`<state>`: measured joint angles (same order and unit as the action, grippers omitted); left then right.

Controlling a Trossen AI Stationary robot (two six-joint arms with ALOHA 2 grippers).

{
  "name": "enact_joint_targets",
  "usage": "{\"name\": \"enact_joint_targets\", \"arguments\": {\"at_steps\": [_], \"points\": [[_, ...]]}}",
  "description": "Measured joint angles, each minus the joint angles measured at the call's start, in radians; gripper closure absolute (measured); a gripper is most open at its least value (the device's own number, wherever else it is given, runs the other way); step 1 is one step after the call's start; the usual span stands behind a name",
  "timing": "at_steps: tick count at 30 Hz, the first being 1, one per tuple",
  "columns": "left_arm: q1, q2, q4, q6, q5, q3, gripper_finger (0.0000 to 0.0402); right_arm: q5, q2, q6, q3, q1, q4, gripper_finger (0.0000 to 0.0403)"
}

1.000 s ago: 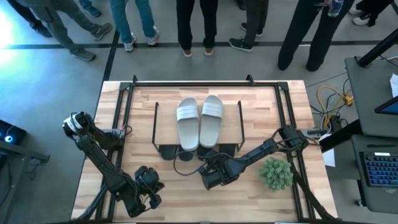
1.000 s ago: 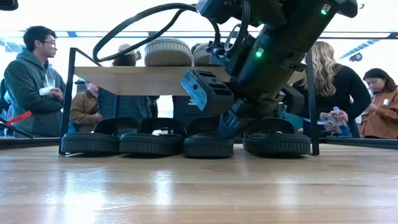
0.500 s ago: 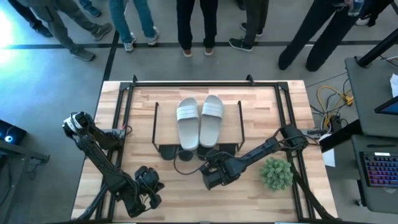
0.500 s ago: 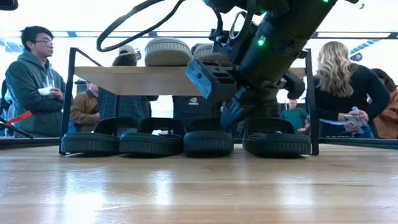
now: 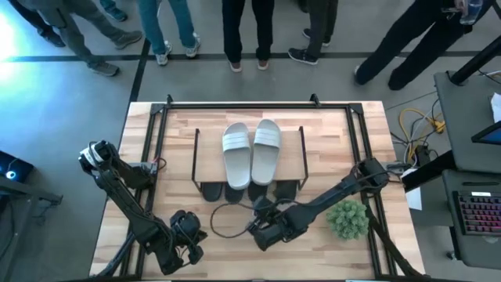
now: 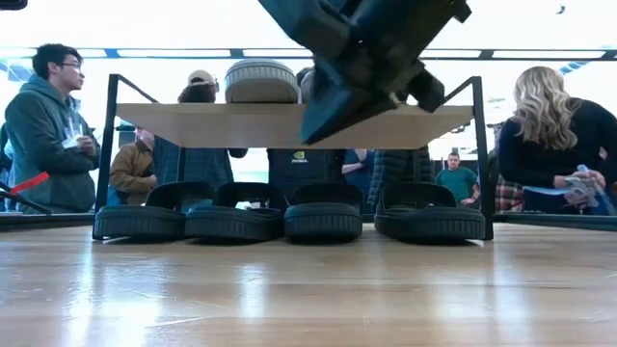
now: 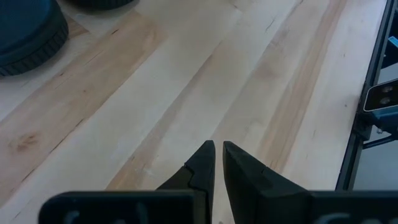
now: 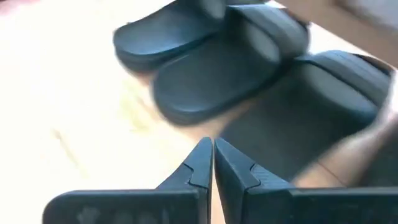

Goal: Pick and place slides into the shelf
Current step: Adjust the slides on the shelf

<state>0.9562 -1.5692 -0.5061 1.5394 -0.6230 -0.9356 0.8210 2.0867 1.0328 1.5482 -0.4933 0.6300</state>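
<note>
The shelf (image 5: 210, 160) stands mid-table, and two pale slides (image 5: 237, 154) (image 5: 267, 149) lie side by side on its top board (image 6: 212, 125). Several black slides (image 6: 140, 222) (image 6: 236, 222) (image 6: 323, 220) (image 6: 429, 222) rest in a row on their soles on the tabletop under the board. My right gripper (image 5: 258, 229) hangs shut above the table, just near of the shelf; its wrist view faces the black slides (image 8: 205, 93). My left gripper (image 5: 184, 244) waits shut over bare wood at the near left (image 7: 217, 155).
A green plant (image 5: 347, 218) sits right of my right gripper. A black cable loop (image 5: 227, 219) lies in front of the shelf. A black frame (image 5: 235, 103) borders the tabletop. People stand beyond the far edge (image 6: 53, 125).
My right gripper has drawn back from the black slides under the shelf toward the table's near edge and has risen, leaving the low view's middle. The slides have stayed in their row.
</note>
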Motion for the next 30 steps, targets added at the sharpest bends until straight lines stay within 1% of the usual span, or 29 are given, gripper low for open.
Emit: {"name": "enact_joint_targets", "arguments": {"at_steps": [3,9,14,16,24,30], "points": [[0.0,0.0,0.0,0.0,0.0,0.0,0.0385,-0.006,0.023,-0.085,-0.006,0.014,-0.087,0.0394],[0.001,0.001,0.0,0.0,0.0,-0.001,0.0385,0.0,0.048,-0.095,-0.023,0.071,-0.08,0.0394],[0.002,0.001,0.001,0.0,0.001,-0.001,0.0385,-0.015,0.081,-0.091,-0.036,0.086,-0.078,0.0394],[0.002,0.001,0.0,0.0,0.004,-0.001,0.0385,-0.015,0.085,-0.074,-0.043,0.086,-0.066,0.0394],[0.002,0.001,0.0,0.0,0.016,0.0,0.0385,-0.013,0.086,0.091,-0.065,0.081,0.118,0.0394],[0.003,0.001,0.0,0.0,0.02,0.0,0.0385,-0.016,0.086,0.102,-0.066,0.056,0.138,0.0394]]}}
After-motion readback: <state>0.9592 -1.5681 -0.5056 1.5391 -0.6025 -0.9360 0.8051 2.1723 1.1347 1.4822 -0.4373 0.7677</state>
